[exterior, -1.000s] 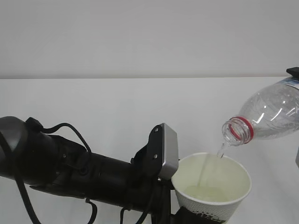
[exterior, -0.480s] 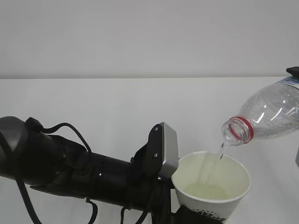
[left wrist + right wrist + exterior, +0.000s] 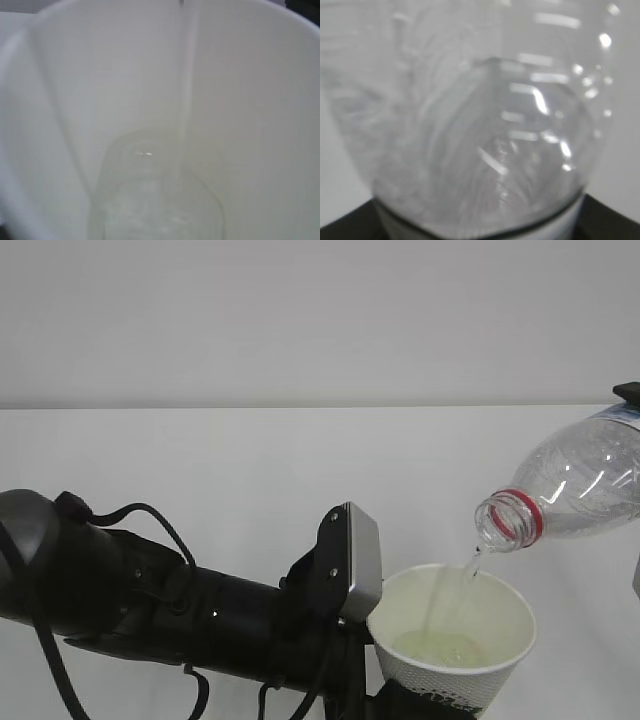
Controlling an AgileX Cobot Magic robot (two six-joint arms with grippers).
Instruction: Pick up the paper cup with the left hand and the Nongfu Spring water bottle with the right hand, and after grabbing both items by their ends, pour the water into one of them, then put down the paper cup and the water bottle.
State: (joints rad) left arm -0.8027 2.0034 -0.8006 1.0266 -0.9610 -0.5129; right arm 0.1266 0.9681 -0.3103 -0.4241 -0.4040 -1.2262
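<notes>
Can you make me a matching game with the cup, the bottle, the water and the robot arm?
Things:
1. paper cup
2. water bottle
3. water
4. left arm

Descriptions:
A. tipped over, mouth pointing down-left
B. black, with cables
C. white, upright under the bottle's mouth
D. thin stream and a small pool

Pairs: 1-C, 2-A, 3-D, 4-B
</notes>
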